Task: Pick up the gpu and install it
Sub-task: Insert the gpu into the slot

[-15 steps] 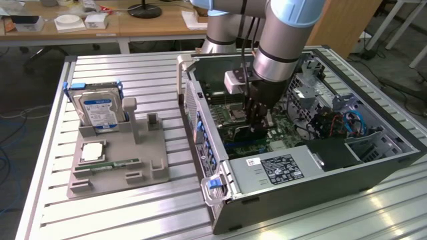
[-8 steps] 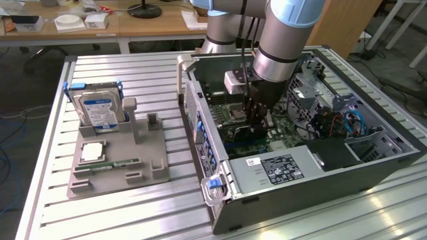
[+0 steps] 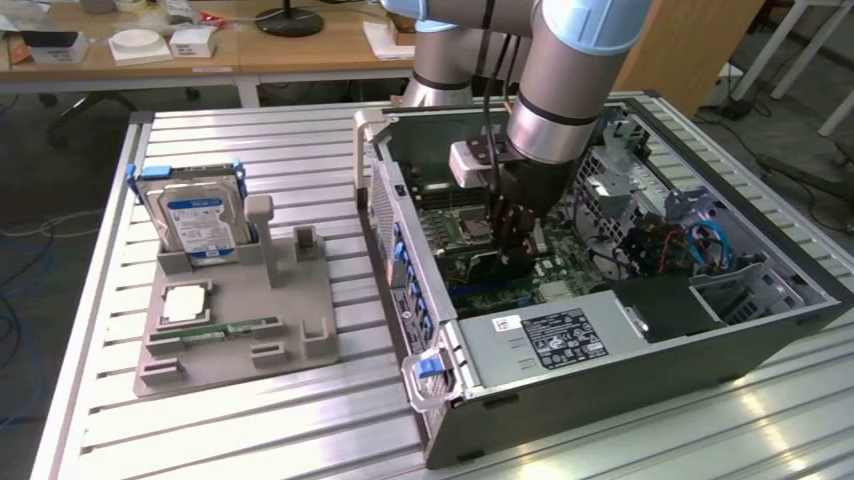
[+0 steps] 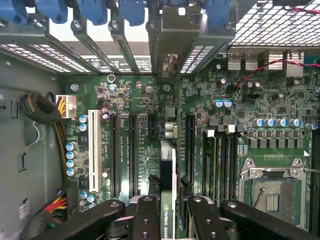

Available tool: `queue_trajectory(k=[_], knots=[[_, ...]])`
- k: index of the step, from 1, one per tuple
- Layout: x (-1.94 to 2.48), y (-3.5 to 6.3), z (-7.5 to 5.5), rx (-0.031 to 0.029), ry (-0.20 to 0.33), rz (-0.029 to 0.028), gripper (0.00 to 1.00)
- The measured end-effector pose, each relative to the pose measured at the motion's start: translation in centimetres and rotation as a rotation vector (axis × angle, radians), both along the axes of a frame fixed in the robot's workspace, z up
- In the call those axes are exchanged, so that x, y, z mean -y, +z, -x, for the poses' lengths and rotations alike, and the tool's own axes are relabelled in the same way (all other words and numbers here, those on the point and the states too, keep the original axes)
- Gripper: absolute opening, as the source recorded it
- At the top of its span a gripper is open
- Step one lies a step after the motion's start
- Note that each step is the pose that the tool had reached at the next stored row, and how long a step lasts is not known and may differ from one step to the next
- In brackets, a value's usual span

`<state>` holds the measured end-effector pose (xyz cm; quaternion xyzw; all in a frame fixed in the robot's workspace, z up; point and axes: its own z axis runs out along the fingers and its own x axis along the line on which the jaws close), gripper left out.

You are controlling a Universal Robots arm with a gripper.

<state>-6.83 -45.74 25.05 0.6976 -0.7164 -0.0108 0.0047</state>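
Ribbed aluminium slats form the table [image 3: 267, 420], with wooden desks behind it. On the exterior view's left sits a grey moulded holder [image 3: 240, 330] carrying an upright silver hard drive [image 3: 198, 222] and a narrow green memory stick [image 3: 220, 330]. On the right lies an open dark metal computer case [image 3: 641, 330], its green motherboard [image 4: 145, 100] studded with capacitors and long black slots. Inside it, the gripper [image 4: 167, 215] is partly closed, its black fingers [image 4: 145, 220] clamping the gpu [image 4: 168, 190] edge-on, a thin card standing upright over the slots with its metal bracket [image 4: 170, 40] toward the case's slotted wall.
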Motion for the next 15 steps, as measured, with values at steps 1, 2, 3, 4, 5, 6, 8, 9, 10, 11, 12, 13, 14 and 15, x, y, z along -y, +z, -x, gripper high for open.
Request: queue_trajectory(k=[1, 2, 3, 4, 5, 6, 8, 9, 10, 11, 12, 13, 14, 15], knots=[[0.0, 0.0, 0.0, 0.0, 0.0, 0.0, 0.26], [0.0, 0.0, 0.0, 0.0, 0.0, 0.0, 0.26], [0.01, 0.0, -0.01, -0.0001, 0.0, 0.0002, 0.26], [0.01, -0.01, -0.01, -0.0001, 0.0, 0.0004, 0.26], [0.01, -0.05, -0.01, -0.0001, 0.0, 0.0003, 0.26], [0.0, -0.13, -0.01, 0.0, 0.0, 0.0002, 0.26], [0.0, -0.37, -0.01, 0.0, 0.0, 0.0001, 0.26], [0.0, -0.44, -0.01, -0.0002, 0.0, 0.0004, 0.26], [0.01, -0.46, -0.01, -0.0002, 0.0, 0.0006, 0.26], [0.01, -0.46, -0.01, -0.0002, 0.0, 0.0006, 0.26], [0.01, -0.47, -0.01, -0.0002, 0.0, 0.0006, 0.26], [0.01, -0.48, -0.01, -0.0001, 0.0, 0.0004, 0.26], [0.0, -0.49, -0.01, -0.0001, 0.0, 0.0003, 0.26], [0.0, -0.49, -0.01, -0.0001, 0.0, 0.0003, 0.26]])
